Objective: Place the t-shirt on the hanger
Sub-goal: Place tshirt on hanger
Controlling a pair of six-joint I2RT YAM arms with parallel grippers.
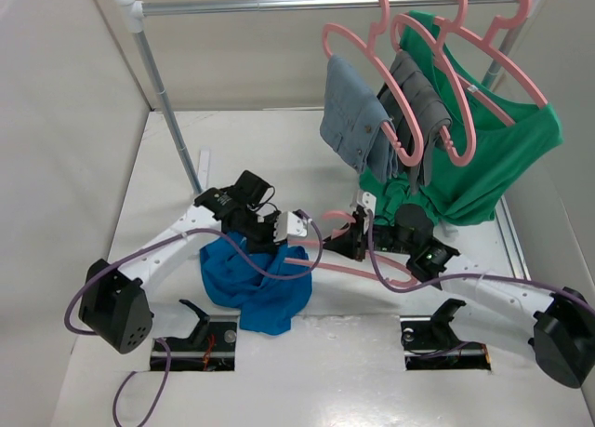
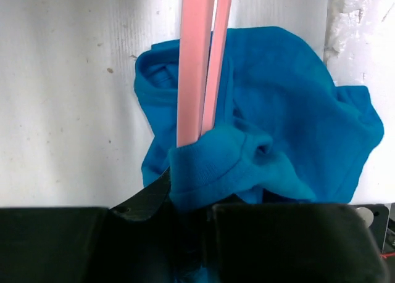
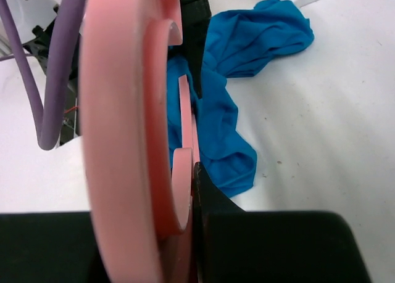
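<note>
Two arms low, inward, at the hanger.

This is a robotics lab test cell rather than a home. A white bench is boxed in by plain white walls. Two robot arms are bolted at its near edge, the left arm at 8 o'clock and the right arm at 4 o'clock. Purple cables loop off them. A bare metal clothes rail spans 11 to 1 o'clock, with hung clothes on it.
</note>
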